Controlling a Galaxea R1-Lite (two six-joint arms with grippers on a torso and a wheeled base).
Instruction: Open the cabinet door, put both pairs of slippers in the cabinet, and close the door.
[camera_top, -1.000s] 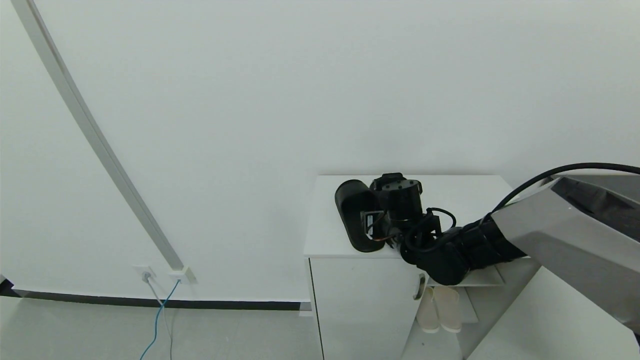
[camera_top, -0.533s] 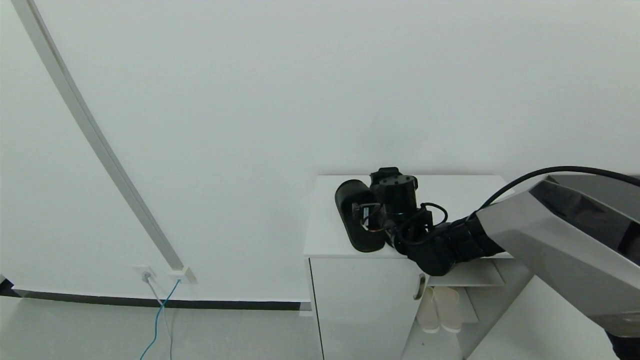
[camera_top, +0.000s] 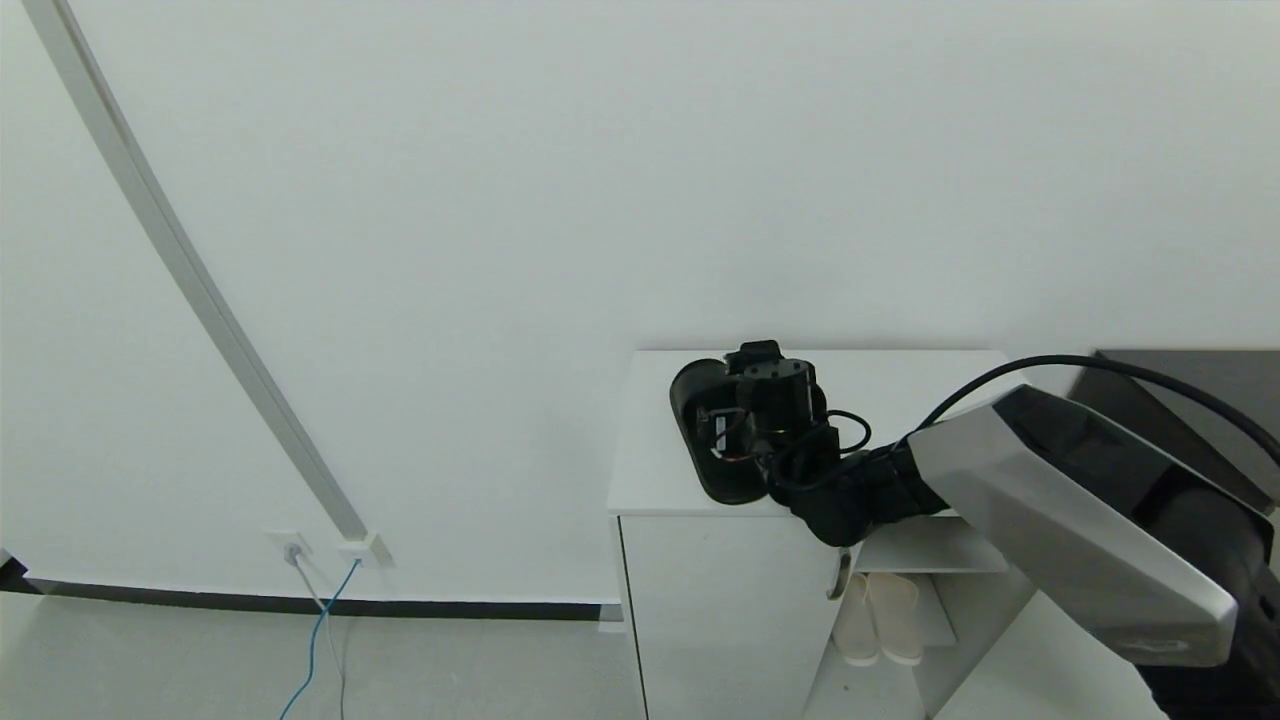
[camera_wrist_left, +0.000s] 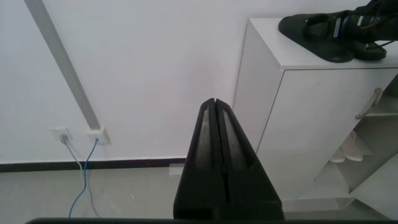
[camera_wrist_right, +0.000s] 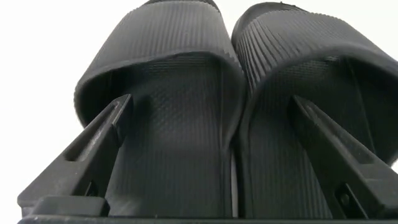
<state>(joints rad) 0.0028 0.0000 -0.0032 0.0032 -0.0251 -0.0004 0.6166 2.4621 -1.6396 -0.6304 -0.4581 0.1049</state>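
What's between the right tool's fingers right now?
The black slippers, side by side: the right wrist view shows their adjoining edges midway between the open right tool's spread fingers.

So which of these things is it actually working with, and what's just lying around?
Part of the job: black slippers on the cabinet top; white slippers on a shelf inside; right gripper, open astride the black pair.
Just there: wall socket; blue cable; wall conduit; left gripper, shut.

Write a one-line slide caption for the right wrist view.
Right gripper, open, with one finger in front of each of the two black slippers lying side by side.
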